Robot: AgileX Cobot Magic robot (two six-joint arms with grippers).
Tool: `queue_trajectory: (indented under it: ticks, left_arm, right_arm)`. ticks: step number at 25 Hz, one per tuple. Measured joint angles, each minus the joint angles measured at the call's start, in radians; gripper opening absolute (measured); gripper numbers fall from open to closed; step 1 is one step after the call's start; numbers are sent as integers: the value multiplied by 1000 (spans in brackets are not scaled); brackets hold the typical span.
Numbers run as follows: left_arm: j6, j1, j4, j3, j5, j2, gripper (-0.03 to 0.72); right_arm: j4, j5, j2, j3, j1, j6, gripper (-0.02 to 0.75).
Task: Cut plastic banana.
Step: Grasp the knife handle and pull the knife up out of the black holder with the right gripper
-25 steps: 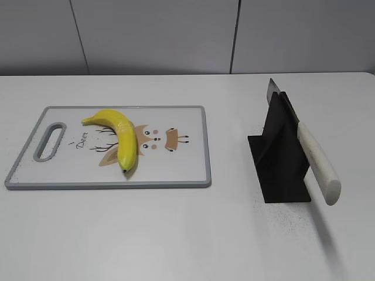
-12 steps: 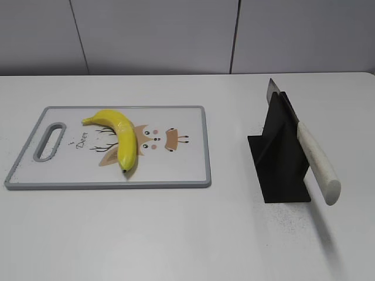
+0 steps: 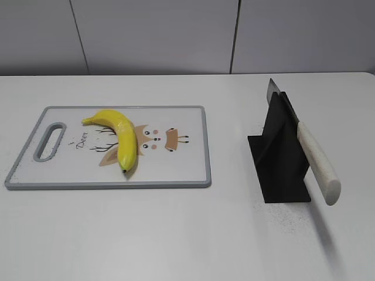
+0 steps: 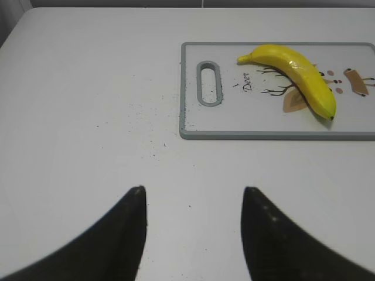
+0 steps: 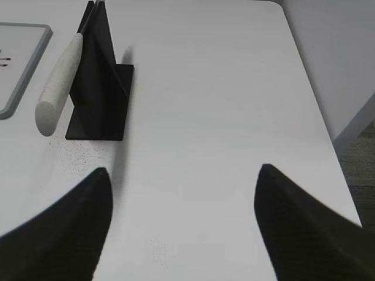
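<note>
The plastic banana (image 3: 118, 137) lies on the deer-print cutting board (image 3: 187, 170) at left of the exterior frame, well apart from the knife (image 3: 316, 159) in its black stand (image 3: 280, 167) at right. Bare surface (image 3: 176, 234) fills the foreground. Only the wrist views show the left hand (image 4: 193, 202) and right hand (image 5: 181, 181), both released, holding nothing.

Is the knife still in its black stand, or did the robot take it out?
In. The knife sits slotted in the black stand, white handle sticking out, blade tip poking up behind. Neither gripper touches it.

Nothing has visibly changed since the earlier pictures.
</note>
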Motion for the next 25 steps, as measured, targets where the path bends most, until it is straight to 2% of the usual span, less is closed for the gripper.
queue_trajectory:
  ticks: [8, 19, 25]
  left_arm:
    - [0, 0, 0, 0, 0, 0, 512]
    - [0, 0, 0, 0, 0, 0, 512]
    - [0, 0, 0, 0, 0, 0, 512]
  right_arm:
    - [-8, -1, 36, -2, 0, 0, 573]
    - [-11, -25, 372, -144, 0, 0, 555]
    - [30, -30, 513, -229, 54, 0, 550]
